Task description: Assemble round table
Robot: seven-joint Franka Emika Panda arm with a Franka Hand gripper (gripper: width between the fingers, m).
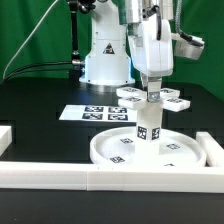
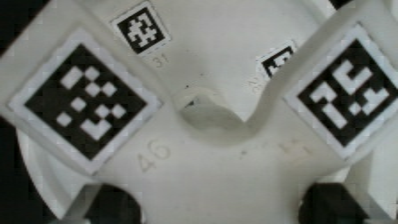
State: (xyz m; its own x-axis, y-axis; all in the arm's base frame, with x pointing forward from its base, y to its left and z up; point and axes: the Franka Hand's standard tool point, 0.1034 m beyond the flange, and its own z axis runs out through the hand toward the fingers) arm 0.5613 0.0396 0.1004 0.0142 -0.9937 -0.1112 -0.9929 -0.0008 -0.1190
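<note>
Exterior view: hand point(image 1: 150, 93) clamped on cross-shaped piece point(image 1: 152, 97), held atop upright leg point(image 1: 148, 128). Leg standing on round disc point(image 1: 150, 150), near the counter's point(image 1: 40, 115) front edge, just behind border bar point(image 1: 110, 176). Marker board point(image 1: 95, 113) lying flat behind. Wrist view: cross-shaped piece point(image 2: 214, 90) filling the frame, dark fingertips point(image 2: 111, 205) at its edge.
</note>
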